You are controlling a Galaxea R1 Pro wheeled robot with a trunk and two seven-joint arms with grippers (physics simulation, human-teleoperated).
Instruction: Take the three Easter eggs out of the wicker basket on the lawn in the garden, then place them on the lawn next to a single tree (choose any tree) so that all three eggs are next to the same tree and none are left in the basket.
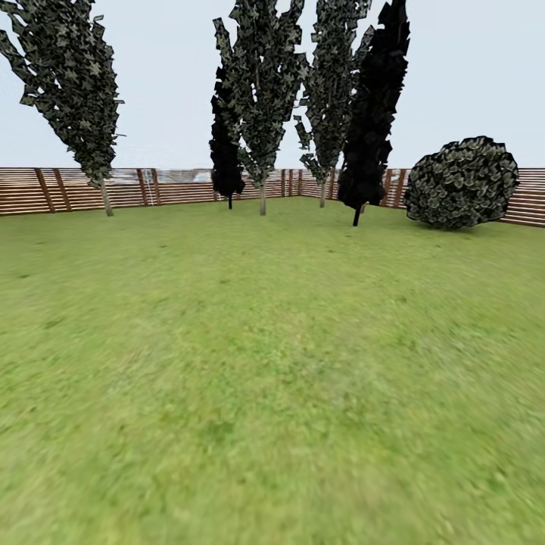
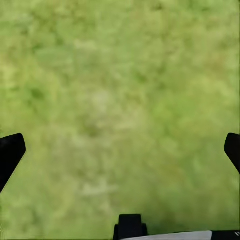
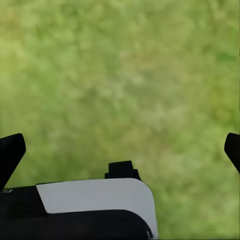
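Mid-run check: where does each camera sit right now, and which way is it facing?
Head: on the robot's head, facing forward across the lawn to trees, a bush and the fence.
Left wrist: near the left gripper, facing down at grass; both dark fingertips sit wide apart.
Right wrist: near the right gripper, facing down at grass; fingertips apart, white housing below.
Shared: both wrist views show bare grass between open fingers.

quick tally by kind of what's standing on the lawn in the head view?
Trees: 5 (first at)
Round bush: 1
Total: 6, all along the fence.
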